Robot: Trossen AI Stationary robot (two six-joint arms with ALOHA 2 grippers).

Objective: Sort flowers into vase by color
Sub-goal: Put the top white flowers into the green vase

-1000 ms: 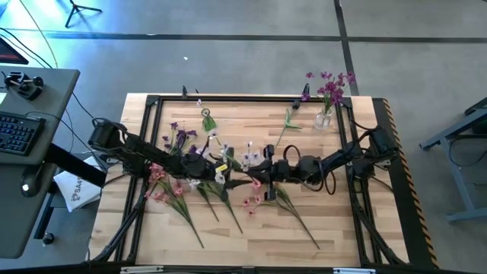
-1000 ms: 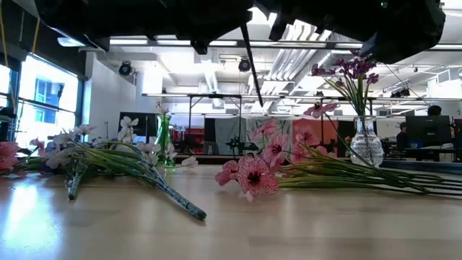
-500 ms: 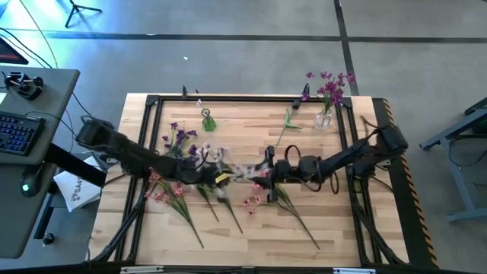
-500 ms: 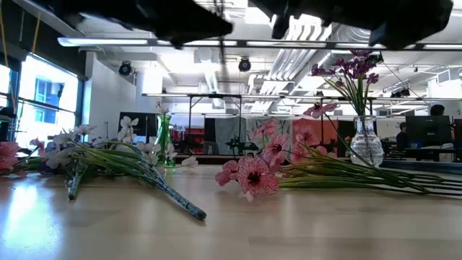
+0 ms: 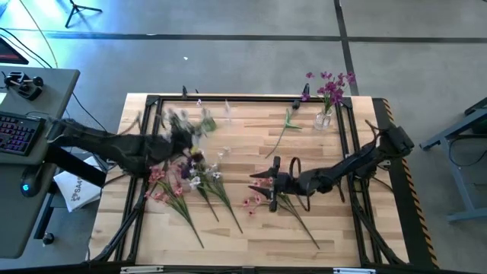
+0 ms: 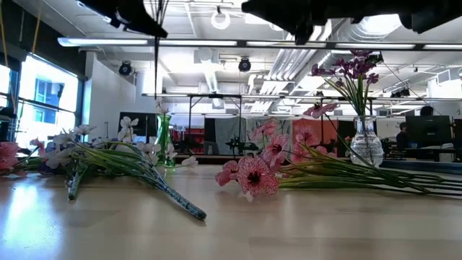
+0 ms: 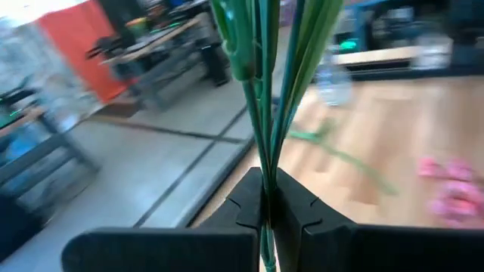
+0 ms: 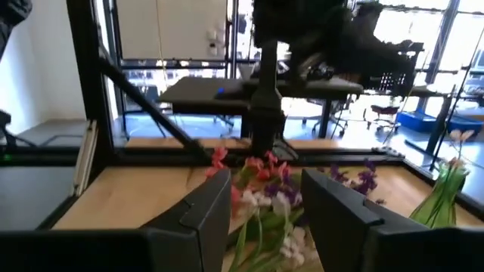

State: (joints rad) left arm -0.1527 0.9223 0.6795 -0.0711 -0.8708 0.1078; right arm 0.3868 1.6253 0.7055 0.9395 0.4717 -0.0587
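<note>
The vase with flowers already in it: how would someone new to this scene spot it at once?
Look to the far right corner of the wooden table, beside the black frame. The clear glass vase stands there upright, holding purple flowers. It is the only vase with purple blooms; the green vase stands across the table among loose sprigs.

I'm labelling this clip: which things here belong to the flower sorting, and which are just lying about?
Job: loose flowers; glass vase of purple blooms; sprig clamped in left gripper.
Lying about: keyboard; white packet.
</note>
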